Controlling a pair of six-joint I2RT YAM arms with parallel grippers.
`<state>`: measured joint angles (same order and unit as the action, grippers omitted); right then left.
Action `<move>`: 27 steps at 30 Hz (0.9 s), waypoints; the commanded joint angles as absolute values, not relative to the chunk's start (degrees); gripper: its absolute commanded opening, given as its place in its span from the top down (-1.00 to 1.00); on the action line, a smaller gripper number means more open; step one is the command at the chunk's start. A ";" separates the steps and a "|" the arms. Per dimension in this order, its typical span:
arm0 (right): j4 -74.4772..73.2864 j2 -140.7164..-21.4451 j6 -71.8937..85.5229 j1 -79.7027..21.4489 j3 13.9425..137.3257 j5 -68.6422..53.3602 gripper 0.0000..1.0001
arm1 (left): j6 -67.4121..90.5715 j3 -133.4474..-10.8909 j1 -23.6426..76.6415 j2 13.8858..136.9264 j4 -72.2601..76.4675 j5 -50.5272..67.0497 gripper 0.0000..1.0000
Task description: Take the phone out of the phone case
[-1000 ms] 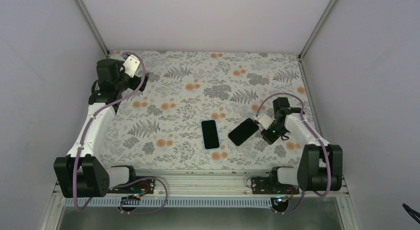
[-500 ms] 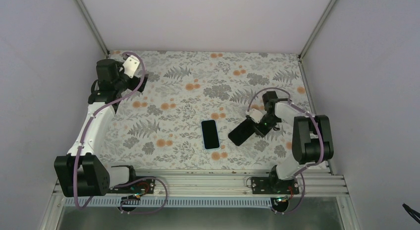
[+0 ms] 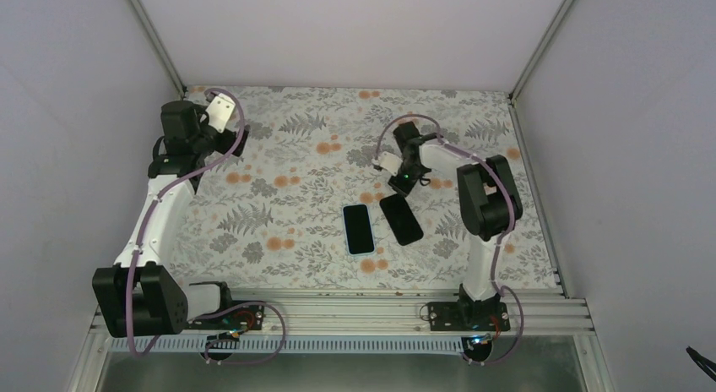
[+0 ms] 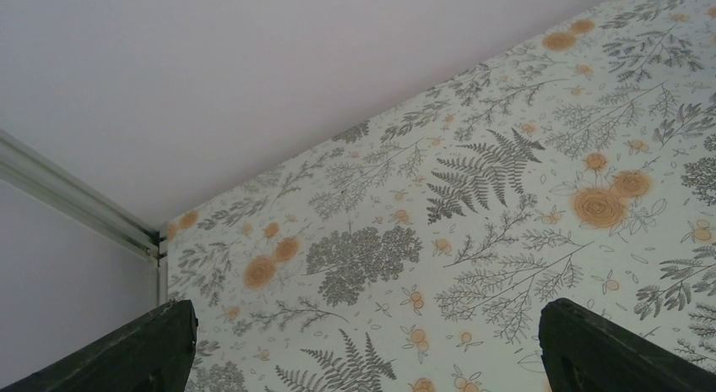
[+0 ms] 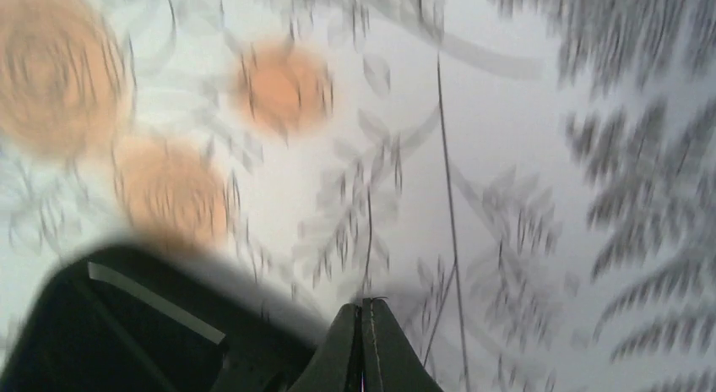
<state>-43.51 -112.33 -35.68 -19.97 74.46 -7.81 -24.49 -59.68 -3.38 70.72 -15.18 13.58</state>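
A black slab with a pale blue rim, the phone case (image 3: pixel 358 229), lies flat at the table's near middle. A plain black phone (image 3: pixel 401 219) lies just to its right, apart from it and nearly parallel. My right gripper (image 3: pixel 399 187) is shut and empty, low over the cloth just behind the phone's far end. In the blurred right wrist view the fingertips (image 5: pixel 365 314) are pressed together and a dark slab (image 5: pixel 127 324) fills the lower left. My left gripper (image 3: pixel 237 144) is at the far left, wide open and empty; its dark fingers (image 4: pixel 127 350) frame bare cloth.
A floral cloth (image 3: pixel 321 168) covers the table. White walls and metal corner posts (image 3: pixel 152 33) close in the left, back and right sides. The right arm's links (image 3: pixel 481 198) reach over the right half. A rail (image 3: pixel 355 303) runs along the near edge.
The right arm has swung from the right side to the back middle. The black phone turned from a tilt to lie nearly parallel beside the case. The left arm barely moved.
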 commanded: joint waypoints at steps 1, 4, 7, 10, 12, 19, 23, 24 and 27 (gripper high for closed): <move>-42.27 -118.92 -33.04 -23.87 77.80 -5.24 0.93 | -24.51 -59.34 -4.44 68.45 -14.69 13.53 -1.00; -40.11 -116.71 -30.79 -23.29 78.49 -3.25 0.83 | -24.52 -58.70 -5.10 67.74 -14.56 13.84 -1.00; -39.81 -111.15 -28.51 -21.45 77.86 -3.24 0.28 | -24.46 -58.70 -5.64 67.50 -14.64 14.32 -1.00; -45.07 -105.08 -27.35 -21.16 76.85 -6.96 -0.54 | -24.43 -58.84 -5.96 67.38 -14.85 14.86 -1.00; -49.39 -102.12 -28.90 -22.98 75.74 -10.83 -0.95 | -24.48 -58.78 -5.98 67.41 -14.85 15.17 -1.00; -44.17 -96.90 -28.53 -35.18 65.21 -0.24 -1.00 | -24.69 -58.85 -6.22 67.78 -14.80 15.30 -1.00; -40.05 -98.83 -26.85 -36.29 63.00 7.13 -1.00 | -24.78 -58.95 -6.52 67.40 -15.10 15.29 -1.00; -39.15 -98.73 -26.81 -36.32 61.69 8.31 -1.00 | -24.78 -58.97 -6.57 67.32 -15.16 15.31 -1.00; -35.73 -97.47 -27.30 -36.83 57.18 12.92 -1.00 | -24.63 -58.96 -6.76 67.39 -15.18 15.56 -1.00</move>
<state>-40.66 -98.67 -28.32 -36.91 61.54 4.05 -24.51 -59.02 -6.24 68.40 -15.16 14.26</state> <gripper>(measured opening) 0.995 0.998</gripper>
